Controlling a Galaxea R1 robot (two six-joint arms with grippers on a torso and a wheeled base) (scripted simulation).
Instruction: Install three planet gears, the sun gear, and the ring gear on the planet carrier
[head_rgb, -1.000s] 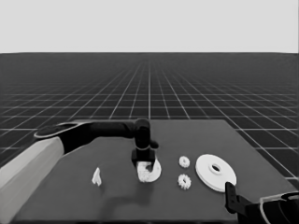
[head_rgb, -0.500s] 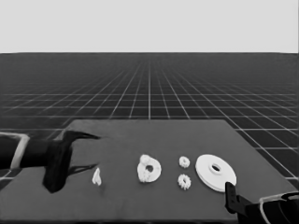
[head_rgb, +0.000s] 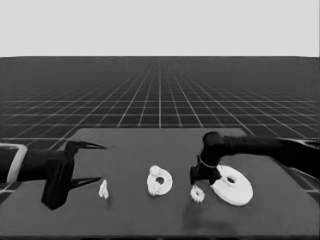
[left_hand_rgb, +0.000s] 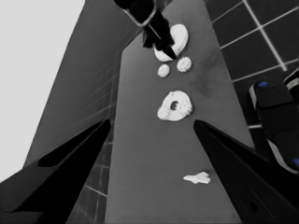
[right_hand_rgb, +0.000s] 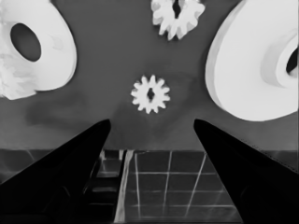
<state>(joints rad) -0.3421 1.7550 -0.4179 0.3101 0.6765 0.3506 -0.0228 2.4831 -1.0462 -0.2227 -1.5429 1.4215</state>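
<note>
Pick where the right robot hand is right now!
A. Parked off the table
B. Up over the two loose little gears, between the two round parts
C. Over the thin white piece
B: the head view shows the right gripper above the two loose gears, between the smaller round part and the larger round part, fingers open.

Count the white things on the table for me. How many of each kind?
Smaller round part: 1
Larger round part: 1
Loose gears: 2
Thin white piece: 1
Total: 5, plus toothed bits on the smaller round part that I cannot count.
</note>
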